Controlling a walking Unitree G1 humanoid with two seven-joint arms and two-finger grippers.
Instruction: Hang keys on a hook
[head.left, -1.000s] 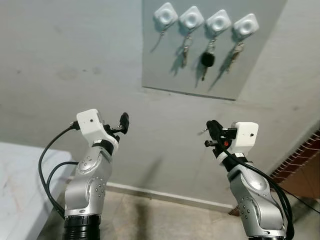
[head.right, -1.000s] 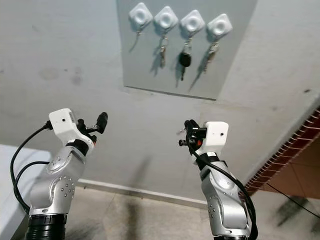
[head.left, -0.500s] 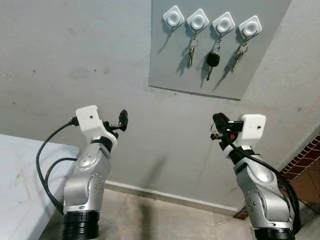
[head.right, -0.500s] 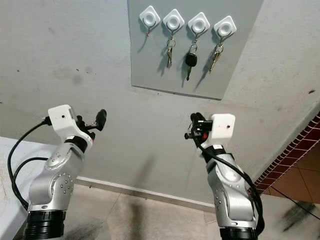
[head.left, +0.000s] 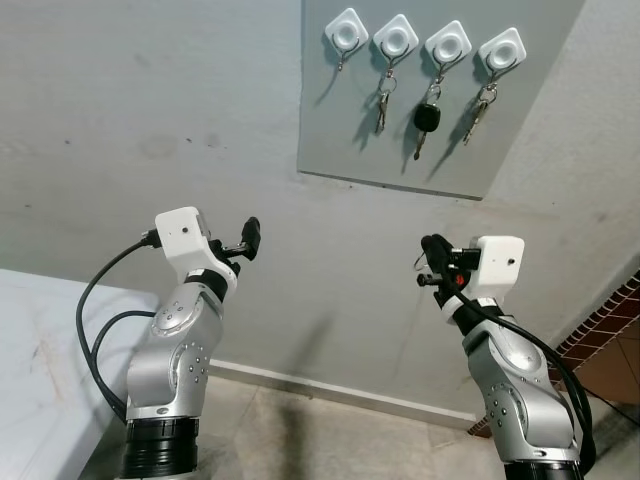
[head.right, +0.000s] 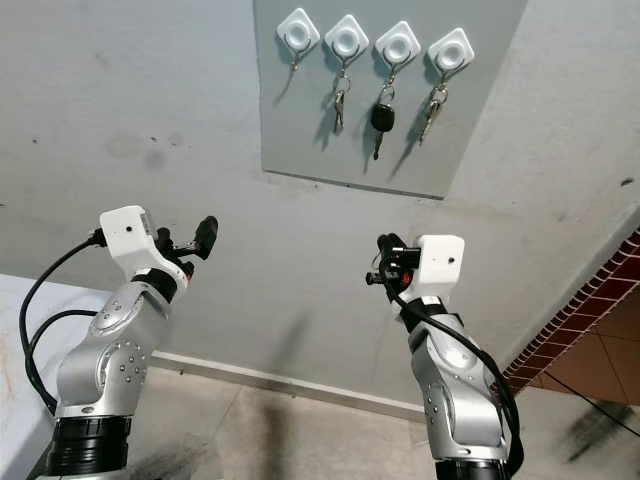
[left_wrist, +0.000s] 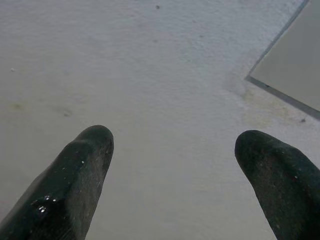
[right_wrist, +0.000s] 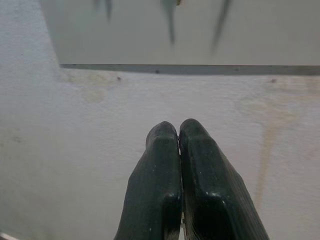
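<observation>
Left eye view has the grey board (head.left: 440, 110) up high on the far wall with four white hooks: the leftmost hook (head.left: 347, 30) is bare, the other three each carry keys, the middle set (head.left: 425, 118) with a black fob. The right gripper (head.left: 433, 258) sits well below the board on the right, fingers (right_wrist: 180, 165) clamped together, and there's a thin metal ring (head.left: 418, 262) poking out beside them, so I'd guess it's pinching the keys, though the keys themselves are too small to make out. The left gripper (left_wrist: 175, 170) is spread wide with nothing in it, pointing at bare wall on the left. Handling-wise, I'd say keys are light, hard and slippery, and they'll dangle and swing, so best to hold by the key body and leave the ring free to catch that bare hook.
</observation>
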